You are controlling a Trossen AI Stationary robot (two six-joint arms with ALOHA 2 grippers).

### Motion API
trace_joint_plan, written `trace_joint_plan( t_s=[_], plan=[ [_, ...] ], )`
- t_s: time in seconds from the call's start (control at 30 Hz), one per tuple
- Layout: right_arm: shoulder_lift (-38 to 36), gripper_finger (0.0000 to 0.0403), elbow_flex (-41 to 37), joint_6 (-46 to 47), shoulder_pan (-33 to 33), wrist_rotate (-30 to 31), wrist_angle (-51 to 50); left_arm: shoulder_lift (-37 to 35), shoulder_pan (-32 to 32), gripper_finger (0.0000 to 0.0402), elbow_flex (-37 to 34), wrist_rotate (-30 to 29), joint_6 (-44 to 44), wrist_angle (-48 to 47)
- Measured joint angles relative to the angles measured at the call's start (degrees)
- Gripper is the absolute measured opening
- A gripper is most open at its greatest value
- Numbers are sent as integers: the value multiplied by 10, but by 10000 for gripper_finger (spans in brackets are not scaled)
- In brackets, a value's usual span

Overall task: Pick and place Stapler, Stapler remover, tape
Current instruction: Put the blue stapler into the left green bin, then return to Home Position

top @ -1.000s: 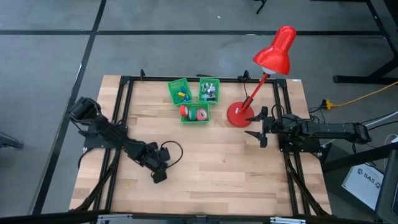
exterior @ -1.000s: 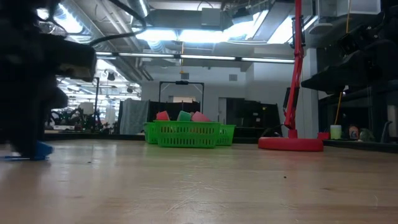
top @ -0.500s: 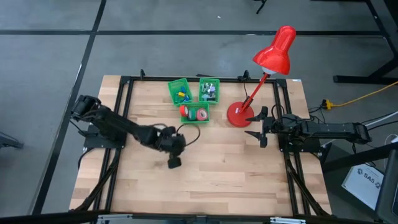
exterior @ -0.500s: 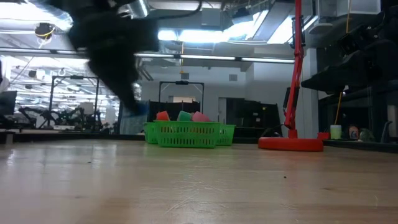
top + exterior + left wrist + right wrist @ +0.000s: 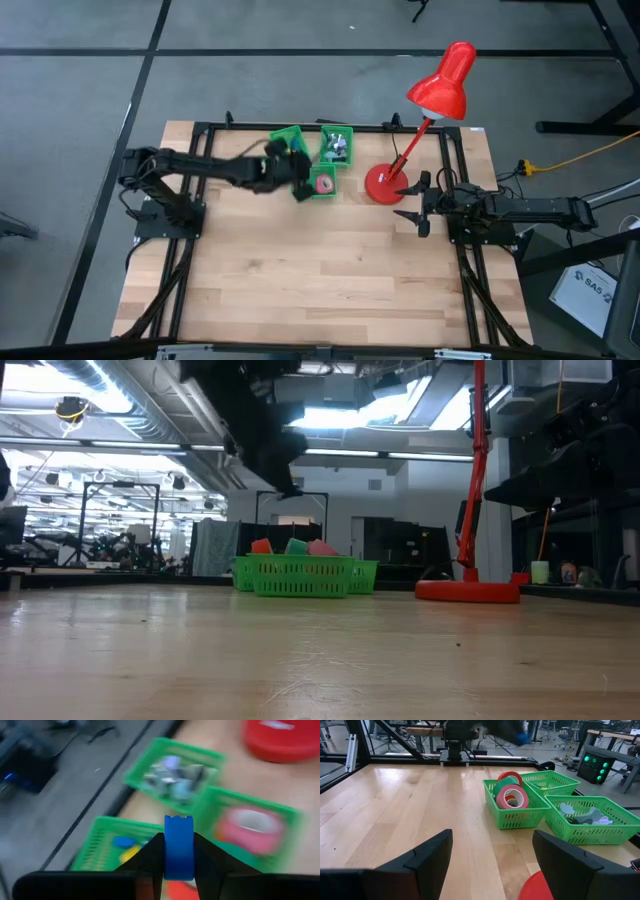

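Stapler, a small blue block, is pinched between the two dark fingers [image 5: 150, 857] of the left gripper [image 5: 178, 865], its upper part standing clear above the fingertips. The fingers are closed on both its sides. In the high view the left gripper [image 5: 297, 172] hangs over the green baskets at the far middle of the table [image 5: 330, 270], the left arm reaching across from the left side.

Below the held piece the left wrist view shows three baskets: one with blue and yellow blocks [image 5: 122, 847], one with pale grey claw-like pieces [image 5: 175, 772], one with a pink tape roll [image 5: 247, 827]. The view is blurred, so finer detail cannot be told.

The right wrist view shows the tape basket [image 5: 516, 805] with red and pink rolls [image 5: 512, 795], nearest the table's middle, the stapler-remover basket [image 5: 592, 817] just beside it, and the third basket [image 5: 550, 781] behind.

The right gripper [image 5: 418, 207] rests near the right edge, beside the base of the red lamp [image 5: 385, 183], its fingers [image 5: 427, 855] spread wide with nothing between them.
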Motion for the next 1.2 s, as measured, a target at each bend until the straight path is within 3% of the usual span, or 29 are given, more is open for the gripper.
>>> trace_joint_plan(
  t_s=[0.2,0.43,0.53,0.8,1.0,1.2],
  plan=[
    [0,282,0,0,0,0,0,0,111,83,2,17,-12,-7],
    [0,282,0,0,0,0,0,0,192,99,2,165,-45,-2],
    [0,282,0,0,0,0,0,0,206,100,2,194,-46,-2],
    [0,282,0,0,0,0,0,0,202,110,2,208,-44,-7],
    [0,282,0,0,0,0,0,0,146,108,-5,209,-27,-58],
    [0,282,0,0,0,0,1,-15,58,109,-113,211,-39,5]
  ],
)
